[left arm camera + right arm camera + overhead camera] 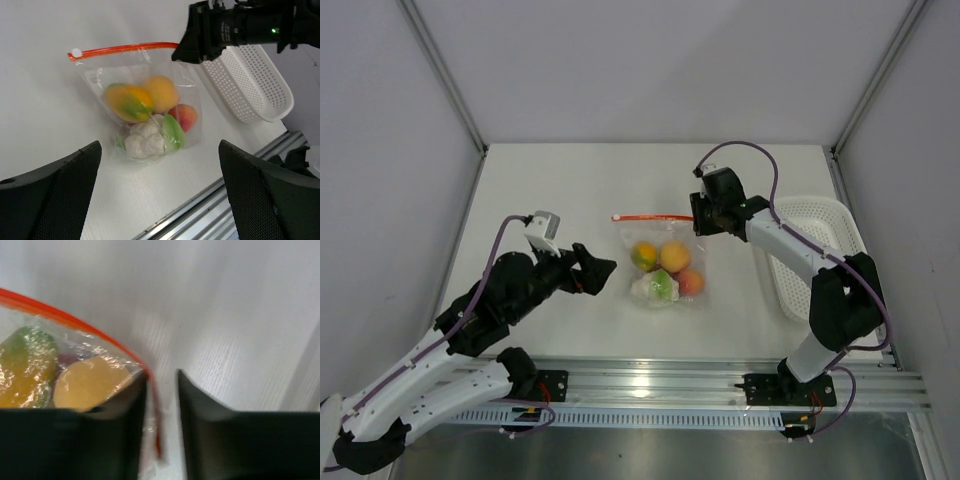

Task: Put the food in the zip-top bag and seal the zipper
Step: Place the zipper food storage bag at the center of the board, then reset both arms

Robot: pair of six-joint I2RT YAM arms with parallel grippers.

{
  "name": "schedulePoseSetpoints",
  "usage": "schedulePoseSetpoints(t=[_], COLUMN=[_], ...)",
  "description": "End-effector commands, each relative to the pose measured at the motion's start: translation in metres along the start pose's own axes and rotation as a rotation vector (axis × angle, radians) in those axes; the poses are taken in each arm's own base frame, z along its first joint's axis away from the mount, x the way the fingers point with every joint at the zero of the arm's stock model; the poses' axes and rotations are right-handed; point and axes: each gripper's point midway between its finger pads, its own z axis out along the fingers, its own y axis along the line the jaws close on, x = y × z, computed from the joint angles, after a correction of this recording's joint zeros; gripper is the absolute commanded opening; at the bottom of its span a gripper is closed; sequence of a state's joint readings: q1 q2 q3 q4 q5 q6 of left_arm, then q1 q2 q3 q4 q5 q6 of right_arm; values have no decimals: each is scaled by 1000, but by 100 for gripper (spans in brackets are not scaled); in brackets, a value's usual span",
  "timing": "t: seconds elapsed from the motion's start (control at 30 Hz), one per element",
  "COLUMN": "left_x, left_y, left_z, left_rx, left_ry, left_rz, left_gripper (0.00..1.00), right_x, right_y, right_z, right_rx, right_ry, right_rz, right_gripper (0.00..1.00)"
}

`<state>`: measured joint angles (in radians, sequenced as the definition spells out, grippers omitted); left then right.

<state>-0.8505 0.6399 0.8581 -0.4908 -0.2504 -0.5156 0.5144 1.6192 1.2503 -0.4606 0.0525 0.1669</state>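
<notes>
The zip-top bag [665,262] lies flat on the white table with the food [661,258] inside it: an orange-green fruit [129,101], a yellow fruit [161,92], a red one [185,116] and a white-green vegetable [144,139]. The red-orange zipper [653,217] runs along its far edge. My right gripper [698,222] sits at the zipper's right end. In the right wrist view the zipper [75,320] passes between the slightly parted fingers [125,405], and a gap shows on the right side. My left gripper [600,272] is wide open, left of the bag and holding nothing.
A white perforated basket [815,255] stands right of the bag, beside the right arm. A metal rail [720,385] runs along the table's near edge. Grey walls close in the table at the left, right and back.
</notes>
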Motion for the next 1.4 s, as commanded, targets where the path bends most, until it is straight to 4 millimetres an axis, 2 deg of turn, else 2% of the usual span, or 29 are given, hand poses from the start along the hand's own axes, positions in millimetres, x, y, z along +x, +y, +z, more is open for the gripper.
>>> schedulePoseSetpoints(t=[0.0, 0.03, 0.07, 0.17, 0.2, 0.23, 0.3, 0.33, 0.37, 0.43, 0.47, 0.5, 0.53, 0.57, 0.6, 0.7, 0.73, 0.77, 0.8, 0.83, 0.87, 0.9, 0.93, 1.07, 1.17, 1.2, 1.3, 1.33, 1.37], left_x=[13, 18, 26, 29, 30, 32, 33, 34, 37, 38, 42, 45, 49, 48, 51, 57, 59, 60, 60, 64, 64, 68, 69, 75, 77, 79, 82, 84, 85], left_y=[-21, -22, -24, -26, -26, -26, -27, -26, -24, -23, -21, -19, -17, -19, -19, -21, -21, -21, -21, -20, -20, -18, -24, -22, -23, -22, -14, -12, -11], left_z=[-3, -5, -5, -4, -4, -4, -6, -7, -8, -10, -9, -10, -9, -10, -10, -10, -9, -9, -10, -9, -9, -7, -11, -11, -14, -15, -16, -16, -17], left_rx=[148, 166, 189, 204, 203, 200, 210, 209, 210, 215, 213, 217, 217, 229, 235, 251, 249, 247, 250, 248, 255, 255, 297, 328, 359, 364, 343, 337, 339], left_ry=[12, 15, 37, 44, 48, 57, 61, 59, 59, 45, 43, 36, 41, 33, 36, 57, 61, 65, 61, 68, 59, 60, 51, 21, 0, -2, -22, -20, -23], left_rz=[-57, -70, -82, -102, -103, -104, -106, -108, -114, -124, -136, -145, -155, -163, -169, -185, -189, -203, -211, -227, -238, -247, -267, -313, -336, -337, -329, -324, -321], left_gripper=[100, 99, 100, 100, 100, 99, 99, 100, 99, 100, 99, 99, 99, 99, 100, 99, 99, 100, 100, 99, 100, 99, 99, 99, 99, 99, 100, 99, 99], right_x=[-24, -24, -22, -26, -27, -27, -33, -25, -32, -16, -14, -13, -3, 0, 1, 25, 29, 44, 53, 63, 72, 89, 91, 102, 116, 116, 131, 128, 136], right_y=[-11, -18, -22, -34, -34, -37, -35, -38, -35, -38, -40, -42, -45, -43, -41, -30, -28, -26, -33, -36, -37, -39, -38, -20, -11, -6, 8, 13, 17], right_z=[7, 9, 13, 11, 8, 4, -18, -26, -50, -69, -80, -105, -111, -121, -144, -163, -177, -175, -185, -187, -187, -182, -190, -201, -194, -191, -173, -174, -169], right_rx=[29, 55, 67, 128, 134, 150, 166, 184, 199, 223, 239, 236, 241, 216, 182, 91, 64, 53, 76, 91, 98, 110, 102, 27, -6, -30, -76, -100, -110], right_ry=[-58, -59, -50, -66, -71, -70, -110, -105, -164, -156, -174, -208, -206, -220, -262, -251, -286, -264, -284, -280, -278, -250, -293, -327, -301, -305, -257, -261, -245], right_rz=[10, 14, 11, 18, 16, 19, 32, 35, 38, 67, 84, 108, 134, 143, 160, 208, 234, 280, 322, 362, 419, 434, 459, 536, 546, 553, 548, 551, 532], right_gripper=[43, 51, 64, 83, 94, 98, 100, 99, 99, 99, 99, 99, 99, 99, 99, 99, 99, 99, 99, 99, 99, 99, 99, 99, 99, 99, 99, 99, 100])
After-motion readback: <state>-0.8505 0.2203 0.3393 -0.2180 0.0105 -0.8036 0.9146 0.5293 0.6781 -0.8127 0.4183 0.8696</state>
